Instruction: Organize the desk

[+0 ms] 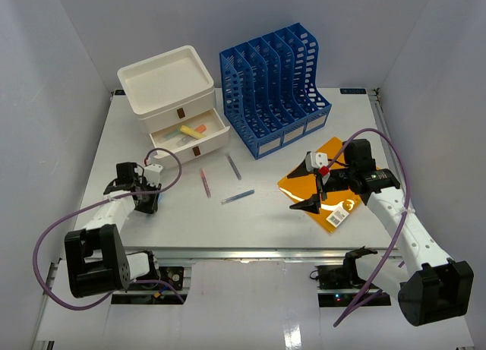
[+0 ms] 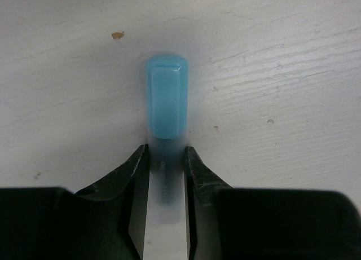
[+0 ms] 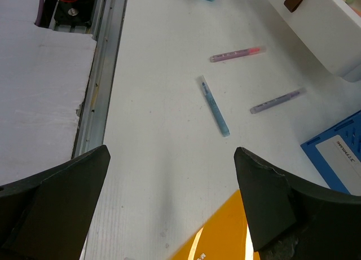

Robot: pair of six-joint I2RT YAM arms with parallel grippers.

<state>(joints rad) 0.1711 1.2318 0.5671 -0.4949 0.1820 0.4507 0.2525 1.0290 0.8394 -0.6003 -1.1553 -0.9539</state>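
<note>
Left claw (image 1: 149, 201) (image 2: 164, 153) is at the near left of the surface (image 1: 258, 222), pointing down. Its fingers (image 2: 132, 170) are pinched in on both sides of the clear barrel of a light-blue capped highlighter (image 2: 166, 96), which is down against the surface. Grip sits just behind the cap.

Right claw (image 1: 312, 206) (image 3: 172, 153) is spread wide with nothing in it. It hangs over the near left corner of an orange folder (image 1: 338, 184) (image 3: 217, 232) lying flat at right-centre.

The surface is the big white top with a metal rail along its near edge, and it fills most of the top view.

Three pens lie loose mid-surface, well apart from both claws:
- pink pen (image 1: 205, 182) (image 3: 237, 54)
- purple-grey pen (image 1: 233, 166) (image 3: 277, 101)
- blue pen (image 1: 238, 197) (image 3: 214, 106), nearest of the three

At far left is a white drawer box (image 1: 171, 99). Its lower drawer (image 1: 190, 136) is pulled out with yellow and pink items inside. A blue file rack (image 1: 277, 84) stands just right of it at far centre.
</note>
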